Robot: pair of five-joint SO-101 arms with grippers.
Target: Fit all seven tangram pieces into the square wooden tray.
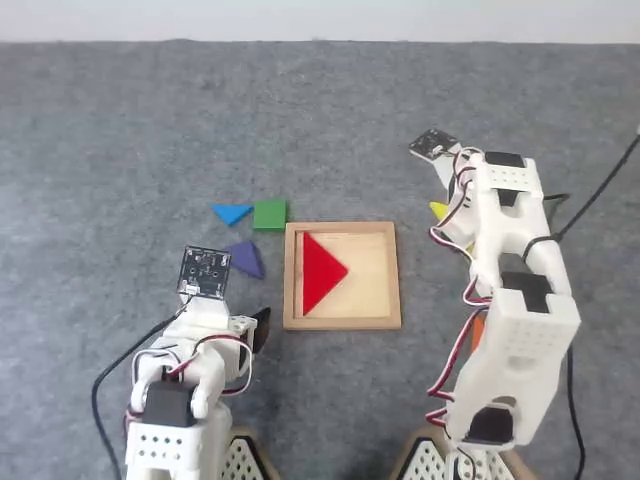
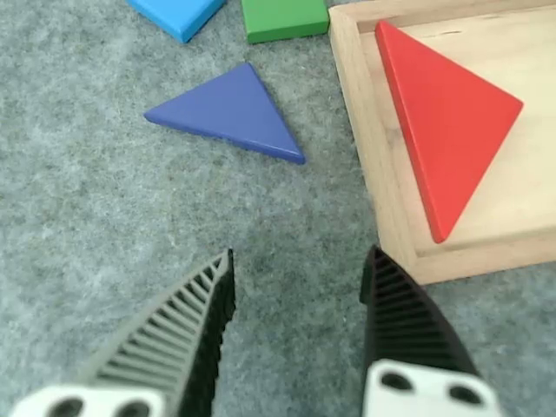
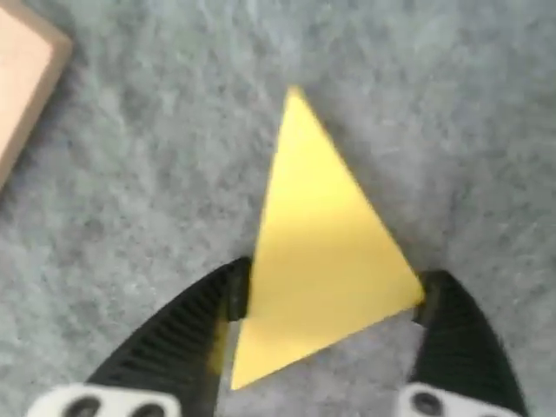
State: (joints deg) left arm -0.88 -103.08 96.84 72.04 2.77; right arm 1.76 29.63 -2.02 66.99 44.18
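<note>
The square wooden tray (image 1: 340, 322) is seen mid-table on the grey felt, with the big red triangle (image 1: 320, 272) already laid flat inside against its 9 o'clock wall. At 2 o'clock of the tray, the yellow triangle (image 3: 321, 261) is being pinched by the right gripper (image 3: 334, 278), both jaws pressed against its edges near the wide end. A light, stiff, smooth-painted wafer is judged here, so slipping is likely unless it is taken across the broad part, not the tip. At 9 o'clock the purple triangle (image 2: 230, 113) is lying loose. At 8 o'clock the left gripper (image 2: 300, 261) is held agape over bare felt, nothing between its jaws.
</note>
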